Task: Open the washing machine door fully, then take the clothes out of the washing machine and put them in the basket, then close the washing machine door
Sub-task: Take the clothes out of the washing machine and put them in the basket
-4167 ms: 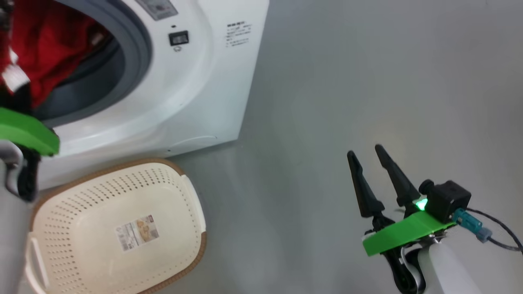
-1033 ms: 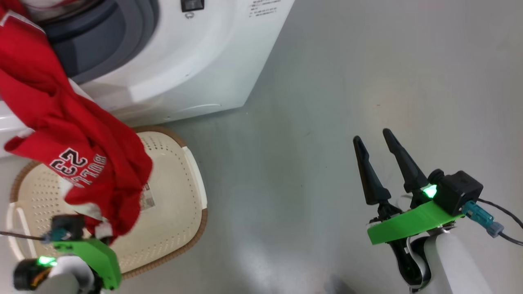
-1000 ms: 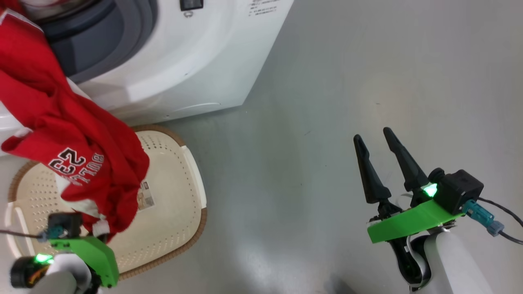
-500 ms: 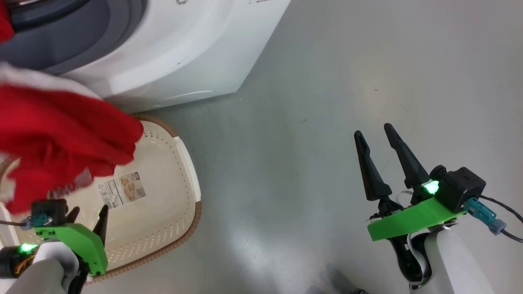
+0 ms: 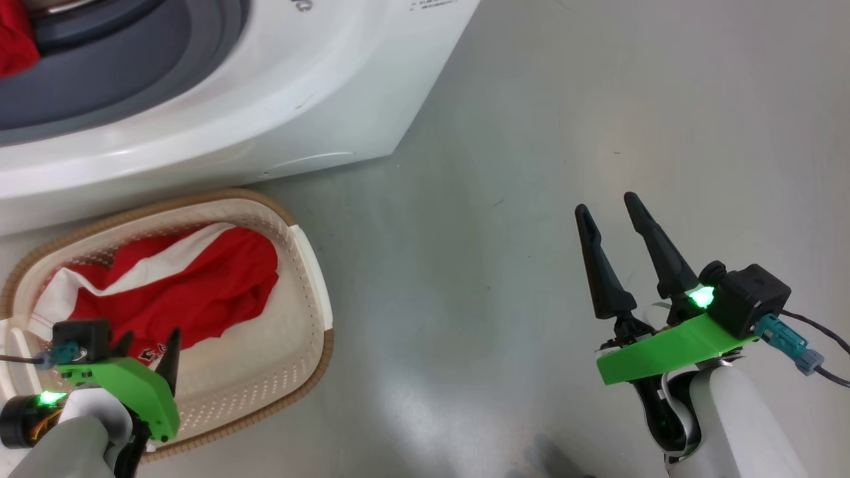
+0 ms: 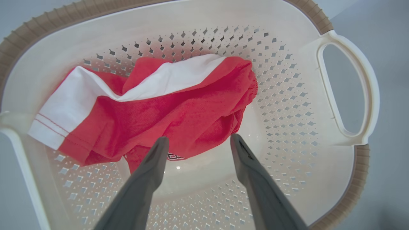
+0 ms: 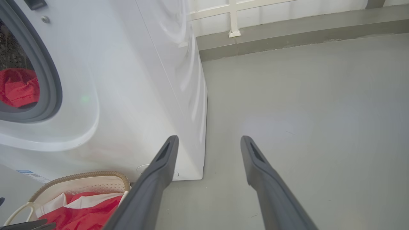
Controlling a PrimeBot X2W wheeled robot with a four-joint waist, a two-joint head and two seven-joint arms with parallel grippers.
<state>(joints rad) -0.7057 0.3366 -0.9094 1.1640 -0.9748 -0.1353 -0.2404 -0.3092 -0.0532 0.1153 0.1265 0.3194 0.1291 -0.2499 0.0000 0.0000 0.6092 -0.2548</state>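
A red garment with a white band, part of the clothes, lies loose in the cream basket in front of the washing machine. More red cloth sits inside the drum behind the grey rubber ring. My left gripper hangs open just above the garment in the basket, holding nothing. My right gripper stands open and empty over the bare floor to the right. In the right wrist view it faces the machine's corner. The washing machine door is out of view.
Grey floor stretches to the right of the machine and basket. A low kerb and white railing run along the far wall behind the machine. The basket's right handle faces the open floor.
My left gripper has opened and let go of the red garment, which dropped from hanging above the basket to lying inside it. The right arm has barely moved.
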